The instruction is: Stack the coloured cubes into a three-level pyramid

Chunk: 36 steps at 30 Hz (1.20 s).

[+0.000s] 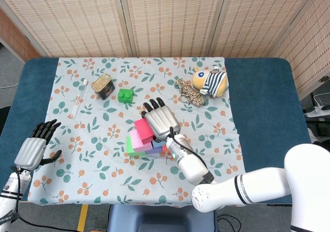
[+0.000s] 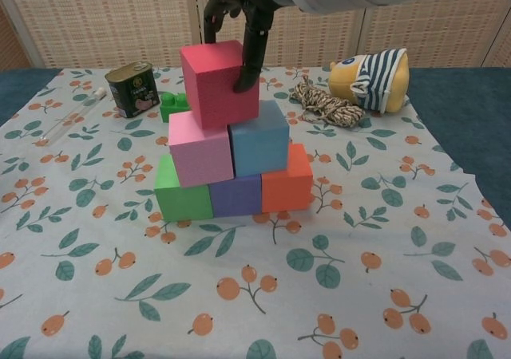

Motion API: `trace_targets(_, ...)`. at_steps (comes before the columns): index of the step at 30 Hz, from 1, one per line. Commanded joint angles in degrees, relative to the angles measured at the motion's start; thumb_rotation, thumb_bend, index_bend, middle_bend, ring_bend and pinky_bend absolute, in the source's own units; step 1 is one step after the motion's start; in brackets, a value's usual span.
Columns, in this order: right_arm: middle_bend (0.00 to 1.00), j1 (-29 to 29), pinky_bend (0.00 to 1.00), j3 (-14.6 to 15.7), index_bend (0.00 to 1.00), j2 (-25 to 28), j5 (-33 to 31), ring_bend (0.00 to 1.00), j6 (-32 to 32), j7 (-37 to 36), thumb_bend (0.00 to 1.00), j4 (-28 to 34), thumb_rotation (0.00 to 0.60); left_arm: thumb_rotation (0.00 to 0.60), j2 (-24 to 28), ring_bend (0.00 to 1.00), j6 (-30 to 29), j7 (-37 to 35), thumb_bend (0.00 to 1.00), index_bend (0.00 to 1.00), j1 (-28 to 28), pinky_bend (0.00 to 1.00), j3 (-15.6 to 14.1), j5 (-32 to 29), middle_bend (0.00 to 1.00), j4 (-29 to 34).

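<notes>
A pyramid of cubes stands mid-cloth. Its bottom row is the green cube (image 2: 180,197), purple cube (image 2: 236,196) and orange cube (image 2: 286,181). On these sit the pink cube (image 2: 200,148) and blue cube (image 2: 259,140). The red cube (image 2: 217,84) (image 1: 144,130) is on top, slightly turned, straddling pink and blue. My right hand (image 2: 239,20) (image 1: 161,119) reaches over to it from the right. One finger presses the cube's right face and another curls at its far left edge, so it holds the cube. My left hand (image 1: 35,147) hovers at the table's left edge, fingers spread and holding nothing.
Behind the pyramid are a tin can (image 2: 132,88), a green toy brick (image 2: 172,104), a coil of rope (image 2: 323,104) and a striped plush toy (image 2: 371,76). A clear tube (image 1: 79,99) lies at the far left of the floral cloth (image 2: 335,295).
</notes>
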State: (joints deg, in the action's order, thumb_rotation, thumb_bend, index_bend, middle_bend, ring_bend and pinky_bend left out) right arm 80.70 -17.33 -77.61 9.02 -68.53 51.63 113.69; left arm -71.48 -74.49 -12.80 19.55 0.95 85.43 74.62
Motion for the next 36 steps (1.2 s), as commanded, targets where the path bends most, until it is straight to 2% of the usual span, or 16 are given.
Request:
trace_targets(1, 0.1, 0.5, 0.0, -0.3, 0.63, 0.5, -1.3, 0.0, -0.9, 1.0, 0.14, 1.0, 0.6, 0.6, 0.0, 0.0, 0.1, -0.1, 0.35, 0.0, 0.0, 0.02, 0.0, 0.1, 0.0, 0.0)
trace_targets(15, 0.1, 1.2, 0.0, 0.1, 0.63, -0.9, -3.2, 0.0, -3.2, 2.8, 0.14, 1.3, 0.6, 0.6, 0.1, 0.0, 0.4, -0.3, 0.35, 0.0, -0.2, 0.02, 0.2, 0.8, 0.0, 0.1)
trace_targets(26, 0.1, 1.4, 0.0, -0.6, 0.6, -2.9, -2.8, 0.0, -4.6, 3.0, 0.14, 0.5, 0.6, 0.6, 0.1, 0.0, 0.6, -0.7, 0.35, 0.0, -0.3, 0.02, 0.4, 1.1, 0.0, -0.1)
trace_targets(30, 0.1, 1.4, 0.0, -0.8, 0.52, -3.4, -3.0, 0.0, -5.4, 3.4, 0.14, 0.4, 0.6, 0.6, 0.2, 0.0, 0.7, -1.0, 0.35, 0.0, -0.3, 0.02, 0.4, 1.2, 0.0, -0.1)
trace_targets(36, 0.1, 1.4, 0.0, -1.3, 0.31, -3.7, -4.5, 0.0, -5.7, 4.0, 0.14, 0.7, 0.6, 0.6, 0.2, 0.0, 0.8, -1.1, 0.35, 0.0, -0.3, 0.02, 0.3, 1.5, 0.0, -0.2)
